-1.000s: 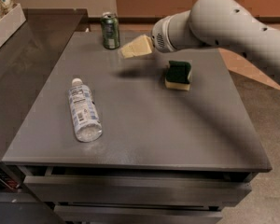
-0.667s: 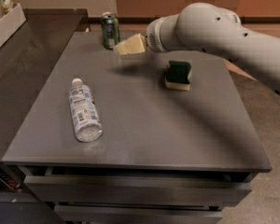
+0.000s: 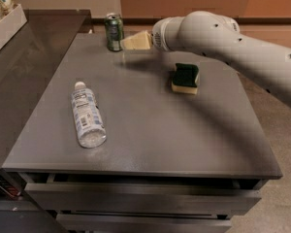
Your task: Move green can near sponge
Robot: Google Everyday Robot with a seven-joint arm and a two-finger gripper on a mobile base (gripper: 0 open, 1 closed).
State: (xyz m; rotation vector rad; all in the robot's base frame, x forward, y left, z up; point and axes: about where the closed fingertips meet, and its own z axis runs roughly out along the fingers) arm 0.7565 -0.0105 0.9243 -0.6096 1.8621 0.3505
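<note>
My gripper [image 3: 135, 41] hangs at upper centre, just right of the can [image 3: 114, 31] (how open, I cannot tell), seemingly lined up to grasp it; the sponge [image 3: 185, 78] lies right of centre on the bench [image 3: 150, 144].

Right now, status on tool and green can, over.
Tool at back of table, close beside green can. Can upright, apart from sponge. Water bottle lies front-left, off the path.
</note>
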